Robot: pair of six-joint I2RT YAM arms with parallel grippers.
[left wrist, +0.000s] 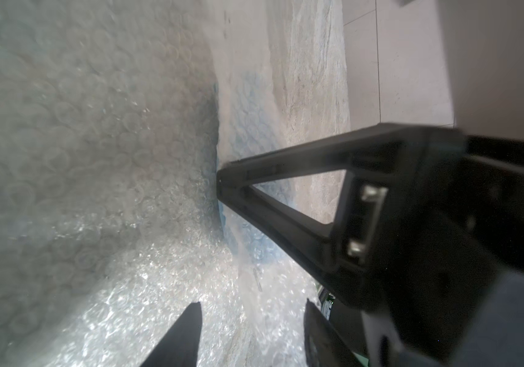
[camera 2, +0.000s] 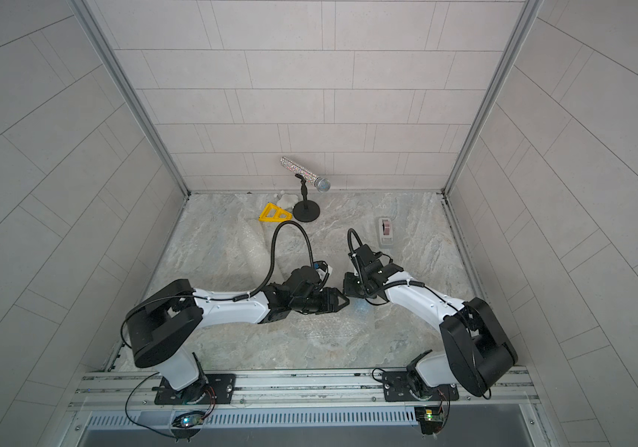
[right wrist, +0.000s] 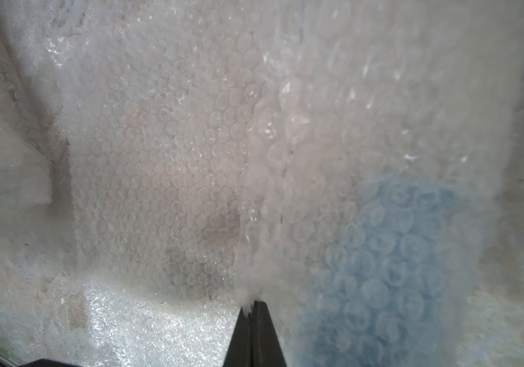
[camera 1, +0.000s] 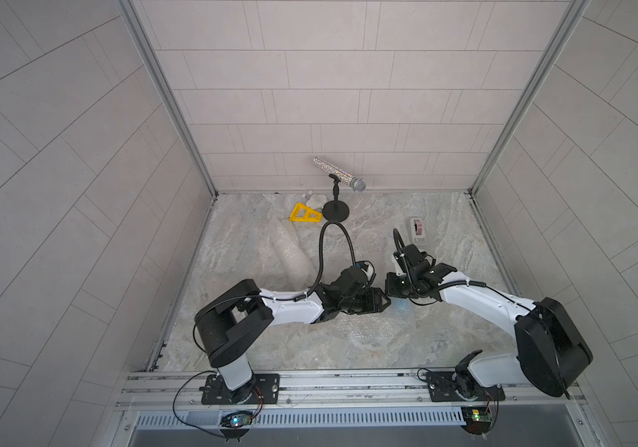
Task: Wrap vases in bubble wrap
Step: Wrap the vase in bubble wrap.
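In both top views the two arms meet at the centre of the table (camera 1: 464,232), and their black wrists cover the spot where they work. The right end effector (right wrist: 252,304) is closed, pinching an edge of the bubble wrap (right wrist: 175,152) at the bottom centre of its wrist view. The left end effector (left wrist: 252,303) stands open with nothing between its fingers, which the bottom edge of its wrist view cuts off.

The blue vase (right wrist: 391,254) shows only as a blurred blue patch behind the wrap at lower right, and its shape cannot be made out. In a top view it is a faint tint just below the right wrist. The white vase (camera 1: 290,257), left of centre, is a pale roll under wrap with its rim hidden.
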